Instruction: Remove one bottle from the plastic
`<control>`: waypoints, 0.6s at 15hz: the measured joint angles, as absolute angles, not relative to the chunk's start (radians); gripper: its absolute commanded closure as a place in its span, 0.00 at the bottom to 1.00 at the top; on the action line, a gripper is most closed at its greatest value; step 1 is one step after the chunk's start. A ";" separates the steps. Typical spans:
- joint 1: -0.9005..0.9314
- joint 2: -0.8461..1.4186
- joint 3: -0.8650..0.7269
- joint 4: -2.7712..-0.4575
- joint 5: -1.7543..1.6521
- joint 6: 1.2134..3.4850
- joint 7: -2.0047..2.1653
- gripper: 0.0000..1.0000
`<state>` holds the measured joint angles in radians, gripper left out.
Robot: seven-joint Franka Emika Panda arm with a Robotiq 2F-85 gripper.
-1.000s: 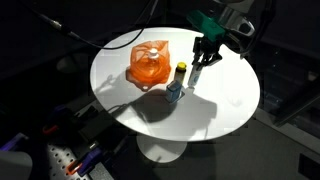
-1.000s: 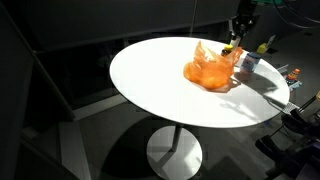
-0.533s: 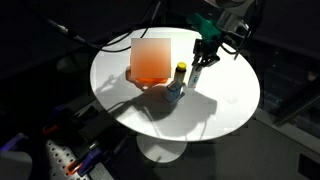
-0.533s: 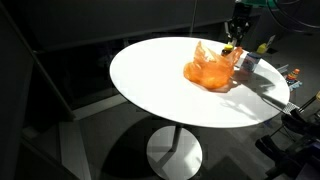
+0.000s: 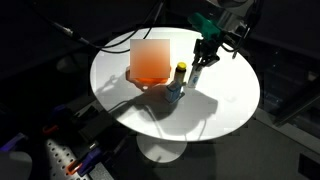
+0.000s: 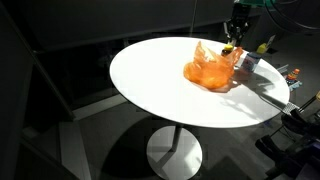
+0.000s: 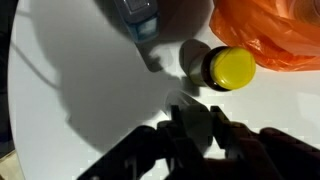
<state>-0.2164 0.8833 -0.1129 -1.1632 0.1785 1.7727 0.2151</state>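
Observation:
An orange plastic bag (image 5: 152, 62) lies on the round white table (image 5: 215, 105); it also shows in the other exterior view (image 6: 208, 70) and at the top right of the wrist view (image 7: 272, 35). A dark bottle with a yellow cap (image 5: 180, 72) stands upright just beside the bag, outside it; the cap shows in the wrist view (image 7: 231, 67). A clear bluish bottle (image 5: 173, 91) sits next to it (image 7: 138, 20). My gripper (image 5: 203, 57) hangs above the table beside the yellow-capped bottle. Its jaws stand slightly apart and hold a white bottle.
The table's far edge lies close behind the gripper (image 6: 262, 60). Small objects lie off the table (image 6: 292, 74). Cables and equipment sit on the floor beside the table (image 5: 70, 160). Dark surroundings on all sides.
The gripper has come down a little and moved slightly toward the yellow-capped bottle. The other bottles and bag have not moved.

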 measured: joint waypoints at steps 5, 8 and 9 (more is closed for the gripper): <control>-0.216 0.896 -0.114 -1.141 0.178 1.765 0.228 0.18; -0.216 0.896 -0.114 -1.133 0.178 1.765 0.228 0.00; -0.215 0.896 -0.114 -1.129 0.178 1.764 0.228 0.00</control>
<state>-0.2153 0.8955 -0.1137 -1.1291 0.1784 1.7645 0.2284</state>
